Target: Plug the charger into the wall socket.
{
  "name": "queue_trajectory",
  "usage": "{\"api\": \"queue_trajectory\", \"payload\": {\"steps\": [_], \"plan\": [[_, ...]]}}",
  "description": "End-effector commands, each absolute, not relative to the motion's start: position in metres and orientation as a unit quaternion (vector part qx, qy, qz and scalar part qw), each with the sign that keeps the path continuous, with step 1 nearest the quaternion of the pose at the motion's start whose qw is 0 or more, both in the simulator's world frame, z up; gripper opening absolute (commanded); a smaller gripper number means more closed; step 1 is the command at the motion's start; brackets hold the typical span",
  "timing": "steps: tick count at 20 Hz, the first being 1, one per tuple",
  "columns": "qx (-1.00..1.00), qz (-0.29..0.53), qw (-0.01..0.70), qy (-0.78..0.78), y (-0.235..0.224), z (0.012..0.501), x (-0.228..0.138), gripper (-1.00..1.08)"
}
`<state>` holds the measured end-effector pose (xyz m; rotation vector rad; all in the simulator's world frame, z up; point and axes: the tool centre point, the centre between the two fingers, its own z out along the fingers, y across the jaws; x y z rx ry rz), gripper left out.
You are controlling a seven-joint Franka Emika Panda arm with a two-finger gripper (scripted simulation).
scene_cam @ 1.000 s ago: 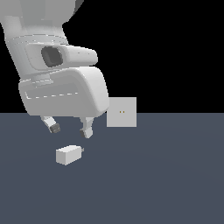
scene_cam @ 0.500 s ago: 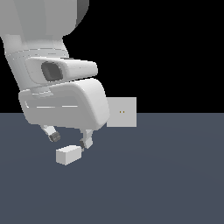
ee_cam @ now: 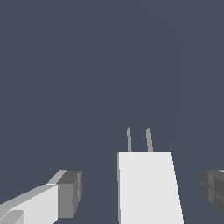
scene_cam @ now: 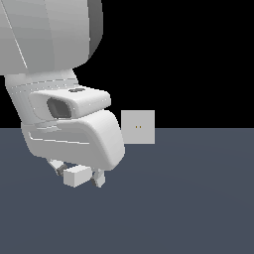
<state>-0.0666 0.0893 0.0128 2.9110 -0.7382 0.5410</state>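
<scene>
Two grey-tipped fingers (ee_cam: 70,193) flank the charger (ee_cam: 148,186) in my wrist view, one on each side with floor showing in the gaps, so the gripper (ee_cam: 142,192) is spread wide and touching nothing yet. The charger is a small off-white block lying on the dark grey floor (scene_cam: 198,208), with two thin prongs (ee_cam: 139,140) pointing away from the camera.

From the exterior view, the arm's bulky white hand sits low over the block, which lies between the fingertips near the exterior view's left. The wall socket (scene_cam: 138,127) is a flat off-white square plate standing upright at the back edge of the floor, apart from the charger and toward the exterior view's right, with two tiny orange-brown holes at its centre.

I judge the step in hand to be the grasp. To do it well, I would close evenly on the block's long sides, gripping behind the prongs so they stay free. The block looks nearer one finger, so I would centre first to avoid twisting it.
</scene>
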Motion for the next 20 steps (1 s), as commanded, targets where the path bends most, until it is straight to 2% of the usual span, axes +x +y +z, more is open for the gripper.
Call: {"api": "queue_trajectory", "payload": {"steps": [1, 20], "plan": [[0.953, 0.177, 0.045, -0.242, 0.09, 0.012, -0.066, -1.0], [0.958, 0.179, 0.041, -0.221, 0.077, 0.02, -0.064, -1.0]]}}
